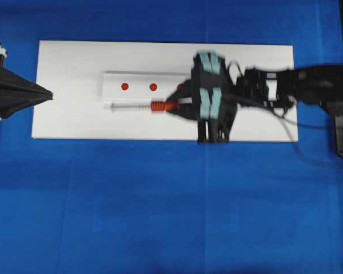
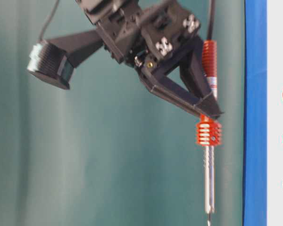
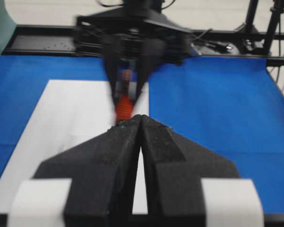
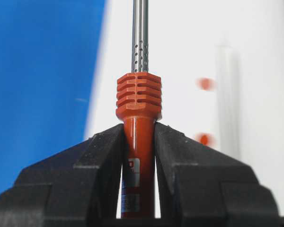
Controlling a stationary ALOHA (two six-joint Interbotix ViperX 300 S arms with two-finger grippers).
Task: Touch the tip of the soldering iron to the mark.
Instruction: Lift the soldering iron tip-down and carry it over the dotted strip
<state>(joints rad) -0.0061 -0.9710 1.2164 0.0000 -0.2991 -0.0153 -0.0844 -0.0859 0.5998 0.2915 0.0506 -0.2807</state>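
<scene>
The soldering iron lies level over the white board, its orange collar just ahead of my right gripper, which is shut on the orange-red handle. Its silver shaft points toward the left arm. The thin tip sits in front of the row of three red marks, left of the left mark and apart from it. The middle mark is in plain view, and the third is partly hidden by the right gripper. My left gripper is shut and empty at the board's left edge.
The marks sit on a pale raised strip along the board's middle. Blue cloth surrounds the board. The iron's black cord trails off behind the right arm. A black frame runs along the far table edge.
</scene>
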